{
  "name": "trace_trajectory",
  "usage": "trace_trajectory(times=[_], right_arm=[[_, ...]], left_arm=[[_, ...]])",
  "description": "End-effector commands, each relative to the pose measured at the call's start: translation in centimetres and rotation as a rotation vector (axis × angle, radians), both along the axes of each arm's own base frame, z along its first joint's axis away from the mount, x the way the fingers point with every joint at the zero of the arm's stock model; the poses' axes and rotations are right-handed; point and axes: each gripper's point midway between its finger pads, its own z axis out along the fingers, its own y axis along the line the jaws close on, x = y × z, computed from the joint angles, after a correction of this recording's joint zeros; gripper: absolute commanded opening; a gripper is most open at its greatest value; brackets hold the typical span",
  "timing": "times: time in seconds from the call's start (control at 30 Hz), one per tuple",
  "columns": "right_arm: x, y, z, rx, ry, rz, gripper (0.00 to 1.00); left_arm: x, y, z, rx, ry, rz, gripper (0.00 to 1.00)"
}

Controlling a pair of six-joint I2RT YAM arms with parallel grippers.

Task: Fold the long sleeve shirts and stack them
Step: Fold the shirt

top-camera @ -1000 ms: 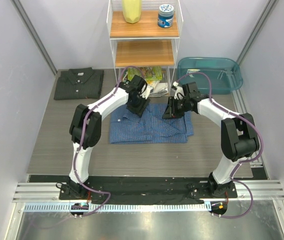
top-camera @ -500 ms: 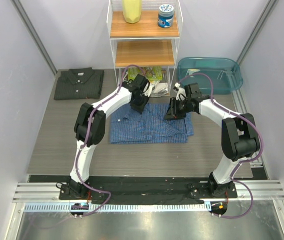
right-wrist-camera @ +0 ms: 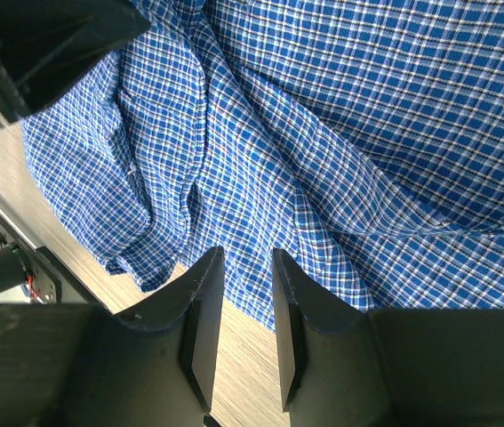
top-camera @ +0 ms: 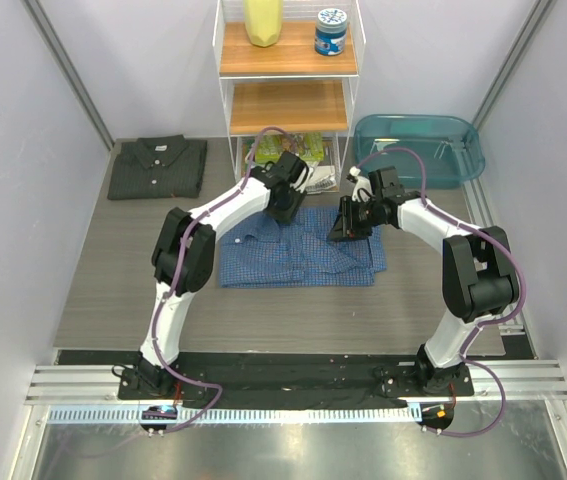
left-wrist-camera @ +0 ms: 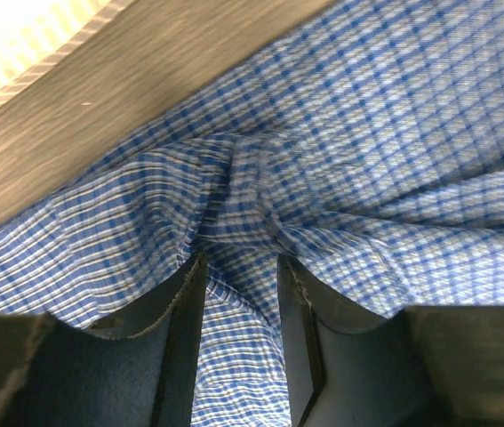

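Note:
The blue checked shirt (top-camera: 298, 255) lies roughly folded at the table's middle. The dark grey shirt (top-camera: 158, 167) lies folded at the back left, away from both arms. My left gripper (top-camera: 285, 203) is at the blue shirt's far edge. In the left wrist view its jaws are close together, with a gathered ridge of blue cloth (left-wrist-camera: 243, 178) between and ahead of them. My right gripper (top-camera: 348, 228) hovers over the shirt's right part. Its jaws stand narrowly apart and empty above a cloth edge (right-wrist-camera: 260, 222) and bare table.
A white wire shelf unit (top-camera: 288, 90) stands at the back, with a yellow object and a blue jar on top and bright packets (top-camera: 298, 150) under it. A teal tub (top-camera: 418, 150) sits at the back right. Walls close both sides.
My left gripper has moved away from me and slightly right, from over the shirt's upper left part to its far edge. The right gripper has hardly moved.

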Motion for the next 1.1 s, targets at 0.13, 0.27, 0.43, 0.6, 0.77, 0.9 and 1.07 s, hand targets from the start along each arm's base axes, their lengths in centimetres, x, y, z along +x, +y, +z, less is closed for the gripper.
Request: trace_trajectory(times=[0.13, 0.27, 0.43, 0.6, 0.77, 0.9, 1.07], right_arm=[[0.2, 0.2, 1.5, 0.023, -0.039, 0.013, 0.34], [0.0, 0.1, 1.1, 0.02, -0.034, 0.019, 0.34], [-0.3, 0.2, 1.0, 0.023, -0.027, 0.024, 0.34], [-0.2, 0.2, 1.2, 0.025, -0.033, 0.024, 0.34], [-0.1, 0.2, 1.1, 0.025, -0.032, 0.024, 0.34], [-0.1, 0.2, 0.8, 0.021, -0.024, 0.022, 0.34], [-0.2, 0.2, 0.6, 0.02, -0.018, 0.022, 0.34]], left_arm=[[1.3, 1.1, 3.3, 0.02, -0.109, 0.028, 0.36], [-0.3, -0.1, 4.7, -0.053, -0.079, -0.049, 0.34], [-0.7, -0.6, 8.2, -0.088, -0.144, -0.106, 0.33], [0.3, 0.8, 7.6, -0.005, -0.143, -0.124, 0.31], [0.3, 0.5, 6.2, 0.0, -0.096, -0.146, 0.33], [0.7, 0.3, 4.8, 0.02, -0.079, -0.151, 0.33], [1.5, 0.3, 3.7, 0.043, -0.084, -0.148, 0.33]])
